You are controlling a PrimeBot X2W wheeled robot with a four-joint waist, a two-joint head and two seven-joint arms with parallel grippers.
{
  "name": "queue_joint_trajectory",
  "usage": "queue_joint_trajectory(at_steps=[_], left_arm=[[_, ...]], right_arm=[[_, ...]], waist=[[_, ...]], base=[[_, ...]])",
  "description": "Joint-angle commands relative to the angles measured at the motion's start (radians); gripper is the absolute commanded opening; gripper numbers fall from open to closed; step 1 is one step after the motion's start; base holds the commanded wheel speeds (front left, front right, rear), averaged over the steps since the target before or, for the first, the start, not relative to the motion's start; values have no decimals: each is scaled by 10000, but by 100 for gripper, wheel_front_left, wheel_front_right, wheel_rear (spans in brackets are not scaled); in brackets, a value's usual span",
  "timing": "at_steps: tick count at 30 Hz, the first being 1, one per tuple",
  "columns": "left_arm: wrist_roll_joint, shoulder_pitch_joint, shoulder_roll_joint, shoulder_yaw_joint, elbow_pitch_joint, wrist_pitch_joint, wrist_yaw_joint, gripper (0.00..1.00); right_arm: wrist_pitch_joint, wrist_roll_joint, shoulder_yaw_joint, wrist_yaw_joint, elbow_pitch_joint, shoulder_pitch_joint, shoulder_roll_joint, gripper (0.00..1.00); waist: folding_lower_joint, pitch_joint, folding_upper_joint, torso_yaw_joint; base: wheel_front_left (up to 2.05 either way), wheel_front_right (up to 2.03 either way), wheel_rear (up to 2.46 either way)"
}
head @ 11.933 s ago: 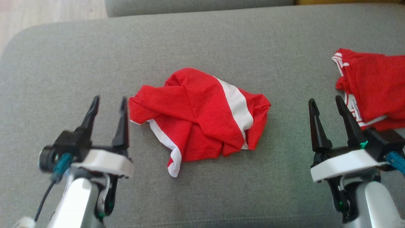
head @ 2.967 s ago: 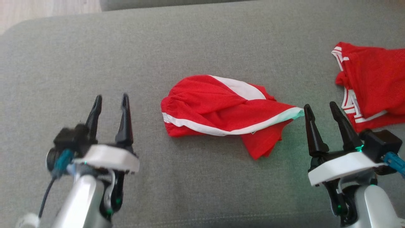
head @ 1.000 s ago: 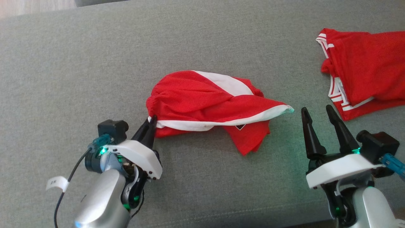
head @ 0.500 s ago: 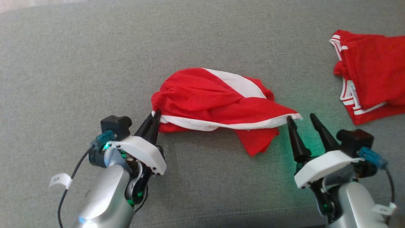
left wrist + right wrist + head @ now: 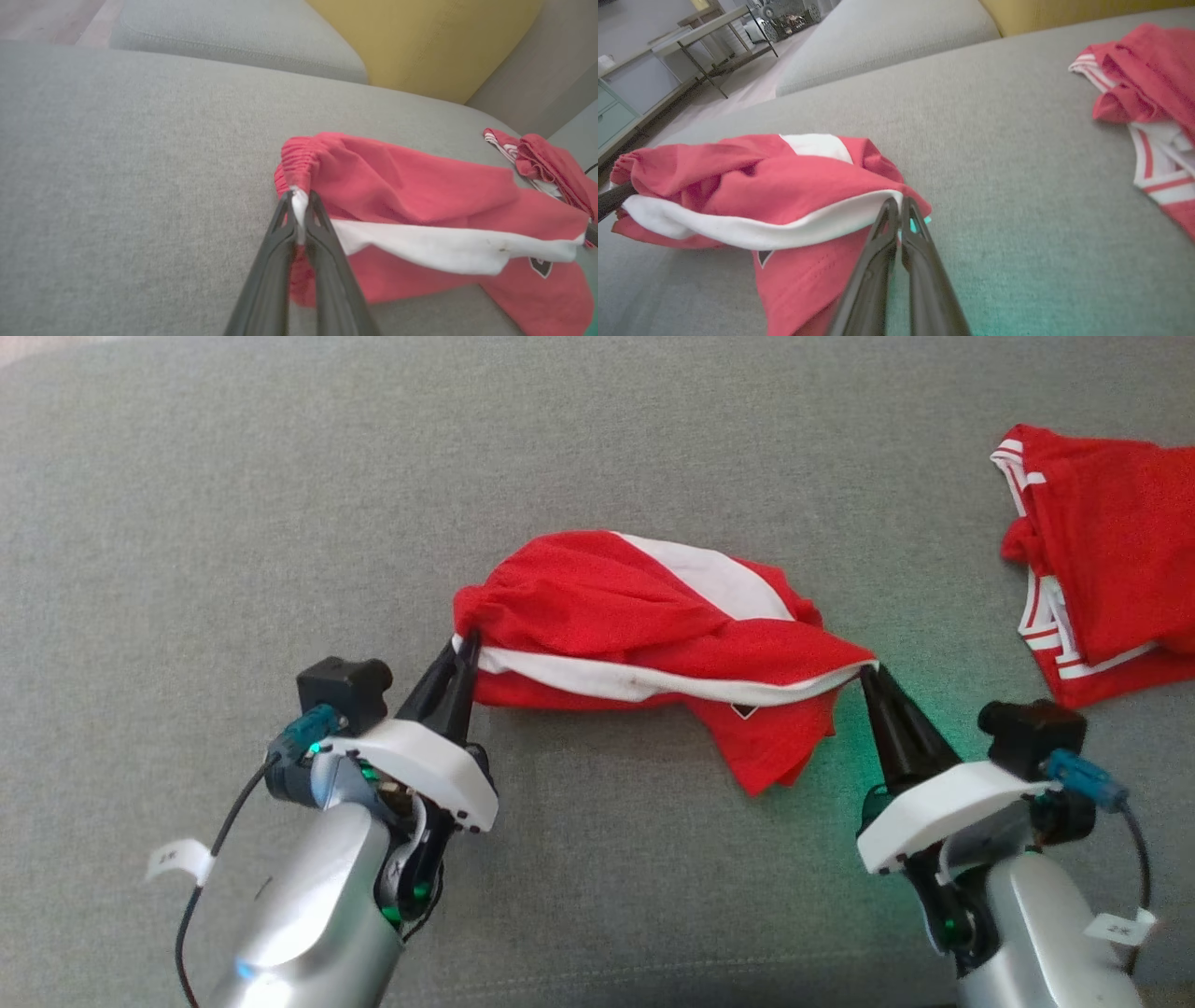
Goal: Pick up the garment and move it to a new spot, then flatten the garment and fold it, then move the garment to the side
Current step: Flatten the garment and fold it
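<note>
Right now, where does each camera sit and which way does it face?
Head view: on the head, looking down at the grey sofa seat; both forearms show, with left pincer and right pincer.
Left wrist view: on the left wrist, looking along its own pincer toward a yellow cushion.
Right wrist view: on the right wrist, looking along its own pincer toward a distant table.
Shared: all three see the red garment, pinched at both ends, and a second red garment.

Red garment [image 5: 644, 616] with white stripes; grey sofa [image 5: 280, 523].
</note>
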Motion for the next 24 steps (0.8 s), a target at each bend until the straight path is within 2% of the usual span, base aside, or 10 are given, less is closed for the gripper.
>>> queue_joint_trajectory(at_steps=[1, 11, 17, 24], left_arm=[[55, -338, 211, 358, -426, -132, 62, 0], [597, -797, 769, 421, -2698, -208, 431, 0], [862, -1336, 1281, 653, -4687, 539, 792, 0], [982, -2303, 1716, 1050, -6311, 1499, 1075, 0]], right_arm=[[-155, 33, 164, -9, -498, -221, -76, 0], [-298, -446, -153, -9, -2838, -908, -701, 0], [-73, -612, -379, -9, -4718, -1751, -1343, 0], [431, -710, -871, -9, -6064, -2572, -1694, 0]], waist=[[0, -41, 0, -24], [0, -456, 0, -90], [0, -875, 0, 3], [0, -1393, 0, 167]], base=[[0, 0, 0], [0, 0, 0], [0, 0, 0], [0, 0, 0]])
